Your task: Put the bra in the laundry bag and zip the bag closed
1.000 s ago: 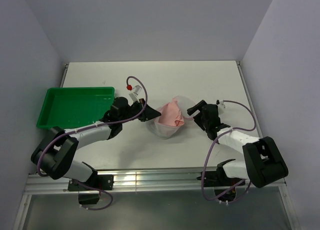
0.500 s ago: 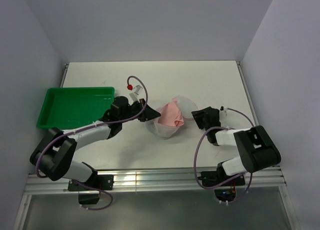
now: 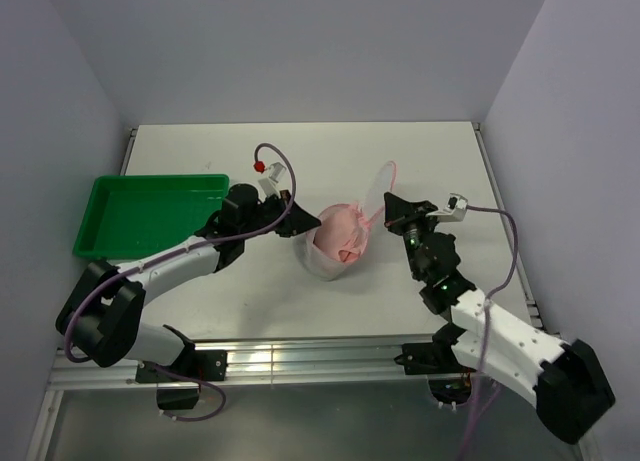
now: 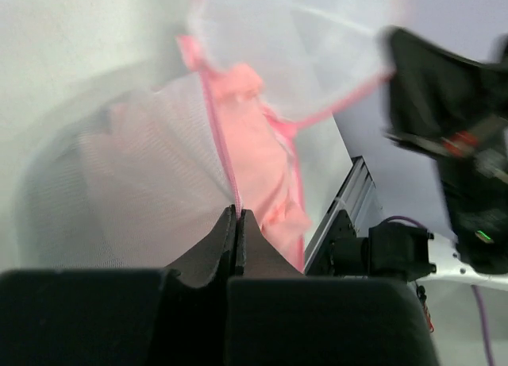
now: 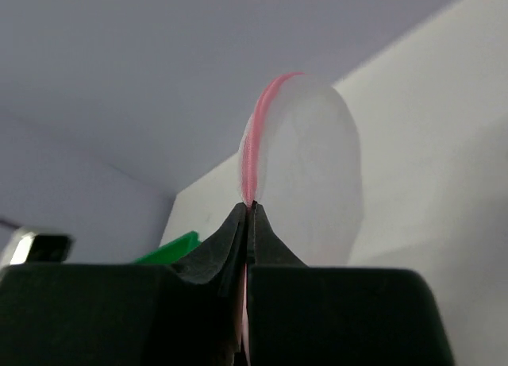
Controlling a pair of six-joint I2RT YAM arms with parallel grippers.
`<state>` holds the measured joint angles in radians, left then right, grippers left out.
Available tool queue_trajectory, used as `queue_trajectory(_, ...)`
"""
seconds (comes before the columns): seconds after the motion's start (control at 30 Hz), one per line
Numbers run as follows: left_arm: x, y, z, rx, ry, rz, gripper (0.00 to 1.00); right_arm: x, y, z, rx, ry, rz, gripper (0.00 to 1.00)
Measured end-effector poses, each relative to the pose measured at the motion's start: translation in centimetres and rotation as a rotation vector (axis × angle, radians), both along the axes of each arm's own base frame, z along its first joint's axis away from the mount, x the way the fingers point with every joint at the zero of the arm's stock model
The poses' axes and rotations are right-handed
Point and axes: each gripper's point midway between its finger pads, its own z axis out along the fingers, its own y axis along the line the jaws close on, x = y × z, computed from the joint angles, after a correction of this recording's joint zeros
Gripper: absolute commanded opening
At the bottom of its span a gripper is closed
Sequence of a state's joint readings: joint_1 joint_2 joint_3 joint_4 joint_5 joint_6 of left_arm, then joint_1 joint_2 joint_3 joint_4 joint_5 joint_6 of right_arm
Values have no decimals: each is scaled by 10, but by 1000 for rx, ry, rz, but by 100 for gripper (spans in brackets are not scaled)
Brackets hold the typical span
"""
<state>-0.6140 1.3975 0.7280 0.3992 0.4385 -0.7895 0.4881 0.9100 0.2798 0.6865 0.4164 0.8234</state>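
1. The laundry bag (image 3: pixel 322 261) sits mid-frame in the top view on the bench (image 3: pixel 420 151), mouth upward, with the pink bra (image 3: pixel 342 231) bulging from it.
2. Its round lid flap (image 3: pixel 378 189) stands on edge at the bag's right, running up the frame.
3. The left end effector (image 3: pixel 297 224) is pinched together on the pink trim of the bag's left rim.
4. The right end effector (image 3: pixel 388 203) is pinched together on the flap's pink edge.

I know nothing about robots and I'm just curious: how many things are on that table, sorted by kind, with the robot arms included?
Robot arms: 2
Green tray: 1
Mesh laundry bag: 1
Pink bra: 1
Total: 5
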Motion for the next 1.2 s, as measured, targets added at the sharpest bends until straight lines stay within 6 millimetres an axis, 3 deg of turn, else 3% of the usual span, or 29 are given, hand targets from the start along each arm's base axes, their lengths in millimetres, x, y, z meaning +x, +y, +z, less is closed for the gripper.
queue_trajectory(0.1,8,-2,14,-4,-18,17,0,-26,16,64,-75,-139,42,0)
queue_trajectory(0.23,14,-3,26,-18,-43,36,0,-44,23,98,-166,-178,65,0)
queue_trajectory(0.33,14,-3,25,-11,-33,38,0,-40,35,84,-286,-109,86,0)
queue_trajectory(0.43,14,-2,21,2,-20,46,0,-38,45,50,-434,-19,130,0)
queue_trajectory(0.53,17,2,9,53,-2,66,13,-42,51,24,-556,40,191,0)
queue_trajectory(0.63,19,7,-3,87,12,94,23,-45,55,21,-595,35,225,0)
queue_trajectory(0.73,16,11,-11,117,12,113,43,-47,59,20,-621,26,258,0)
queue_trajectory(0.77,14,12,-11,128,9,119,54,-48,60,20,-626,23,270,0)
queue_trajectory(0.93,-4,16,18,151,-78,146,71,-47,71,25,-645,11,318,0)
queue_trajectory(1.0,-14,16,39,160,-139,163,68,-46,75,29,-645,3,330,0)
queue_trajectory(1.07,-26,10,61,150,-200,164,54,-44,81,34,-645,-8,348,0)
queue_trajectory(1.13,-37,2,78,139,-248,148,45,-44,86,38,-641,-22,364,0)
queue_trajectory(1.17,-41,-2,83,140,-265,138,37,-45,87,39,-640,-26,371,0)
queue_trajectory(1.2,-41,-6,86,144,-274,135,35,-45,89,41,-641,-30,379,0)
